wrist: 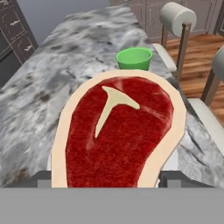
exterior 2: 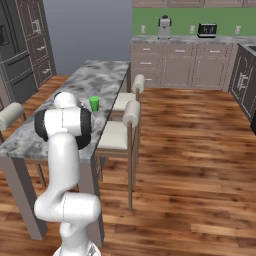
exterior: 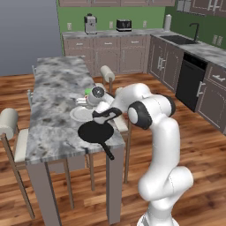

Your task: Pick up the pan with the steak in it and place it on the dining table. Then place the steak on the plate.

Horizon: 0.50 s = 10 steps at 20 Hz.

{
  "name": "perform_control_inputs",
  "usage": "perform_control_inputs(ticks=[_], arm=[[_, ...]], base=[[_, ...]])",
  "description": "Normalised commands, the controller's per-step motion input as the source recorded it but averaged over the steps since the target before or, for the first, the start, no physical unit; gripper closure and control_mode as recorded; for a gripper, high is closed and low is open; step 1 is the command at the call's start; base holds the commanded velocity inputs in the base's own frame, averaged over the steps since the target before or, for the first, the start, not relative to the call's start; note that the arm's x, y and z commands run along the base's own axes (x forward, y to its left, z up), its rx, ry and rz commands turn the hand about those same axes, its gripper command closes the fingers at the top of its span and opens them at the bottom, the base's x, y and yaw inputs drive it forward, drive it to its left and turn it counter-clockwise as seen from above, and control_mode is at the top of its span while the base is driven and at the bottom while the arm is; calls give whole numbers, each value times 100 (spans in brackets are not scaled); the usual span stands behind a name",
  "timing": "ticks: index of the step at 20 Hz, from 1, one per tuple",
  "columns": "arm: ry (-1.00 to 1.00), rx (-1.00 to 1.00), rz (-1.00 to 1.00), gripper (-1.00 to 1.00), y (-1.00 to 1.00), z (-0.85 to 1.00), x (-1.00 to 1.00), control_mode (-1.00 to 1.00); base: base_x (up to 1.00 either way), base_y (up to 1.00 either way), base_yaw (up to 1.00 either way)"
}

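Hand view: the steak (wrist: 118, 131) looms close, gripped by the hand (wrist: 109, 179), with a green cup (wrist: 134, 58) beyond it on the bench (wrist: 52, 65). Left base view: the plate (exterior: 80, 114) lies just beyond the pan (exterior: 95, 131) on the bench's near right corner.

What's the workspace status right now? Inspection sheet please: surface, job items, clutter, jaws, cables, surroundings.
Surface: dining table, marbled top, carries all the job's things.
Pan: on the table's near end, handle pointing off the near edge, looks empty.
Steak: held between the jaws, close to the hand camera.
Plate: on the table just beyond the pan, no steak on it yet.
Clutter: green cup standing beyond the plate.
Gripper: shut on the steak, above the pan's far rim near the plate.
Cables: nothing seen.
Surroundings: chairs along the table, kitchen cabinets behind, wood floor.
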Motion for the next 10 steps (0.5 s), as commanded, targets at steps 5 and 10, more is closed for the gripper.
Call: perform_control_inputs(ticks=[5, 10], arm=[[0, 0, 0, 100, 0, -2, 1, -100], [5, 0, 0, 100, 0, -12, 8, -100]], base=[[0, 0, 0], [0, 0, 0]])
